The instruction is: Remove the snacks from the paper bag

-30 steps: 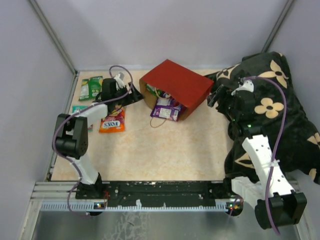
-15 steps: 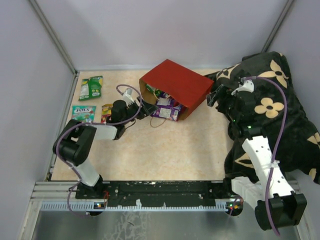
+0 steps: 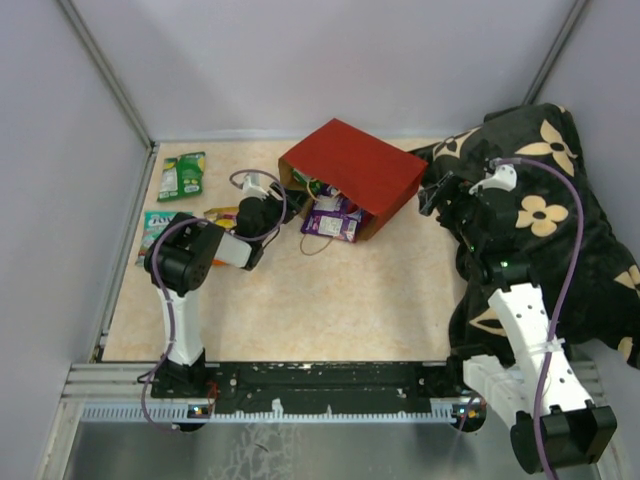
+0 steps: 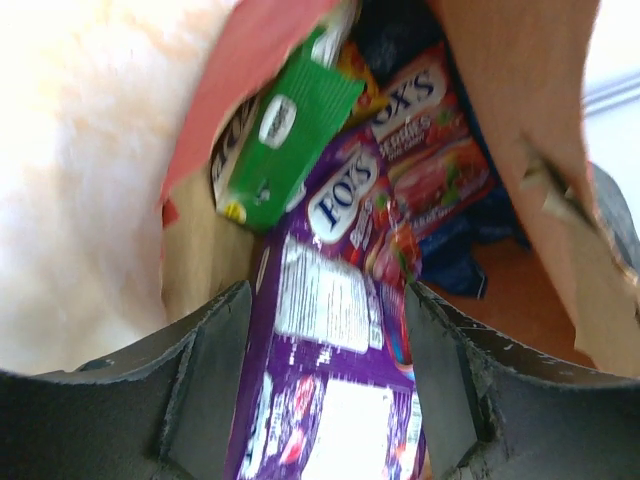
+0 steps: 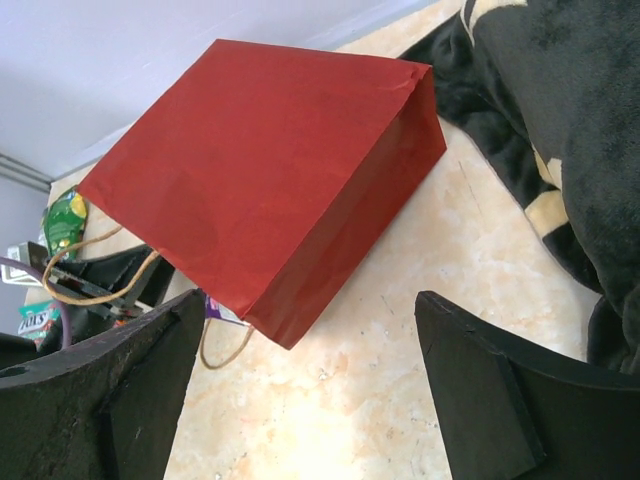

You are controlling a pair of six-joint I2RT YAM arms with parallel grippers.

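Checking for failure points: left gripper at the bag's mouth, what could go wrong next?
1. The left gripper straddles the purple packet, which lies against the green packet; closing might pinch both.
2. The paper bag lies on its side unheld, the right gripper open and apart from it, so pulling could drag it.
3. The string handle loops by the mouth and might snag.

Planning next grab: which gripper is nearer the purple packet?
Left. The left gripper straddles the purple packet at the mouth of the paper bag; the right gripper hangs off its right side.
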